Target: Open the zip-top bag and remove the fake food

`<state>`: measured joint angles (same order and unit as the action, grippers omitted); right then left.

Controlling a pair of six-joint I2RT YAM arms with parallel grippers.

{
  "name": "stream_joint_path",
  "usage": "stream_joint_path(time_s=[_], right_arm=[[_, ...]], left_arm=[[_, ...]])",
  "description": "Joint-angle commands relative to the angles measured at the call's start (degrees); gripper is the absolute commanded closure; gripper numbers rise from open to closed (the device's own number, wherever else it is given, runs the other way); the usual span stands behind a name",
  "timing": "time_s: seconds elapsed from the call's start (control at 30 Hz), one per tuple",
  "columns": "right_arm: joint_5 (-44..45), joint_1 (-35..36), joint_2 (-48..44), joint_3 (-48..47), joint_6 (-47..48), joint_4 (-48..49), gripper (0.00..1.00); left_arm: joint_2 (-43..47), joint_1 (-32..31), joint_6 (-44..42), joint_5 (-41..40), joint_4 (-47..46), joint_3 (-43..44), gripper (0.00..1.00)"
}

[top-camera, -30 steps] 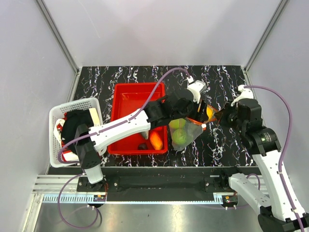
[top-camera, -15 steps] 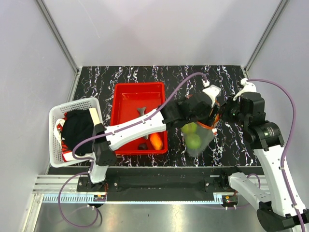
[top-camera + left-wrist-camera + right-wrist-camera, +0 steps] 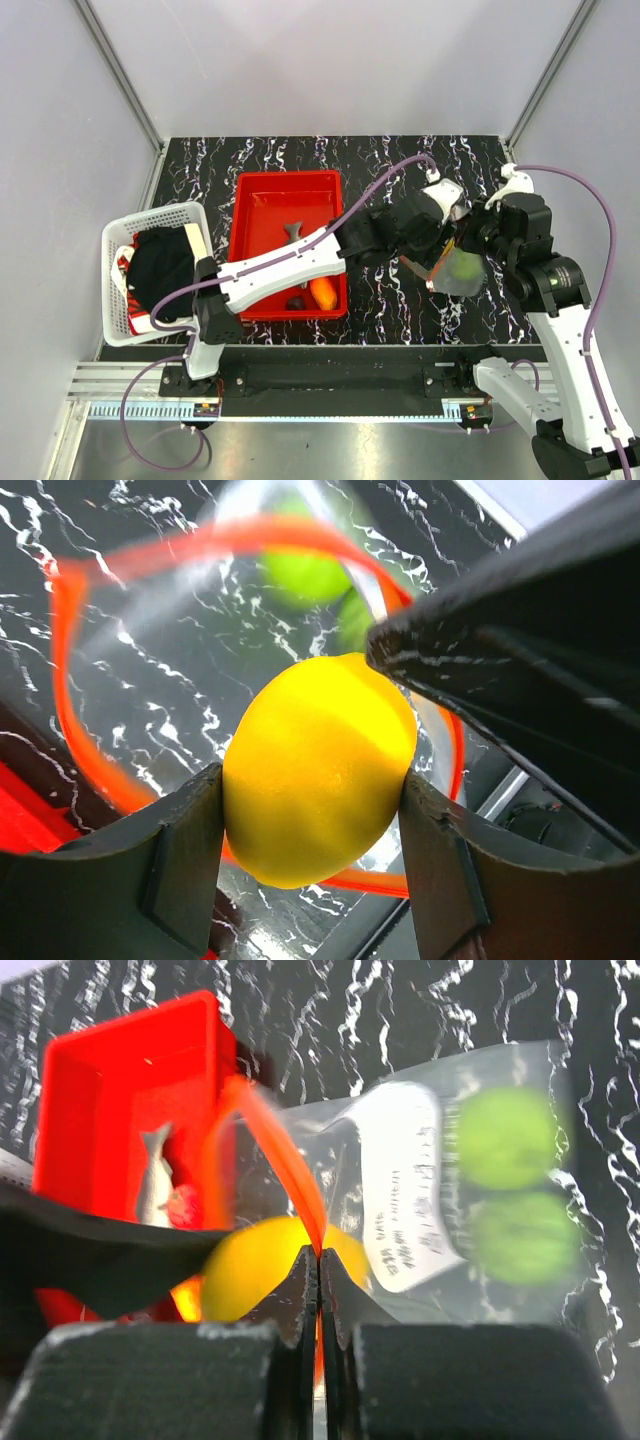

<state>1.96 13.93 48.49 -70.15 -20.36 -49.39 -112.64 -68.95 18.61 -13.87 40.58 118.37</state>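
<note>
room: plain pale walls [image 3: 300, 70] boxed in both tools
table: black marble-look table [image 3: 300, 155] below the tools, glossy, probably slick
zip-top bag [image 3: 420, 1190]: mouth open, its zip strip [image 3: 60, 680] pinched tight in the right tool [image 3: 318, 1270], and two green fruits [image 3: 508, 1138] sat at the end farthest from that tool
left tool [image 3: 315, 810]: clamped on the yellow fruit [image 3: 320, 770], right at the bag's mouth
tip: I figured the best move was to pull straight back through the ring while the right tool held firm, then drop the fruit in the red tray [image 3: 120, 1070] beyond the bag

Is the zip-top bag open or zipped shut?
Open. The zip strip of the zip-top bag forms a wide loop behind the yellow fruit in the left end effector; two green fruits sit inside.
</note>
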Motion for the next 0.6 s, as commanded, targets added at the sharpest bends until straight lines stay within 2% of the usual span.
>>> stream_joint_path(time_s=[0.0,0.1,0.27,0.47,0.5,0.57], right_arm=[[2.52,0.13,-1.38,2.47,1.28,0.7,1.0],[4.46,0.13,-1.21,3.79,1.73,0.61,1.0],[4.37,0.13,-0.85,5.37,1.81,1.05,1.0],[4.63,0.13,-1.12,5.02,3.04,1.49,1.0],[4.81,0.04,-1.29,4.94,3.13,1.49,1.0],[5.25,0.13,-1.21,4.76,3.05,1.49,1.0]], left_arm=[[9.01,1.0,-0.42,2.23,-3.48,1.35,1.0],[13.57,3.29,1.51,10.59,-5.77,-3.22,1.0],[22.72,6.63,1.34,8.16,-6.39,-14.88,1.0],[30.54,18.04,2.75,7.19,-6.91,-28.88,1.0],[30.72,21.54,2.92,7.62,-6.92,-31.59,1.0],[30.11,24.64,2.66,8.24,-7.18,-33.02,1.0]])
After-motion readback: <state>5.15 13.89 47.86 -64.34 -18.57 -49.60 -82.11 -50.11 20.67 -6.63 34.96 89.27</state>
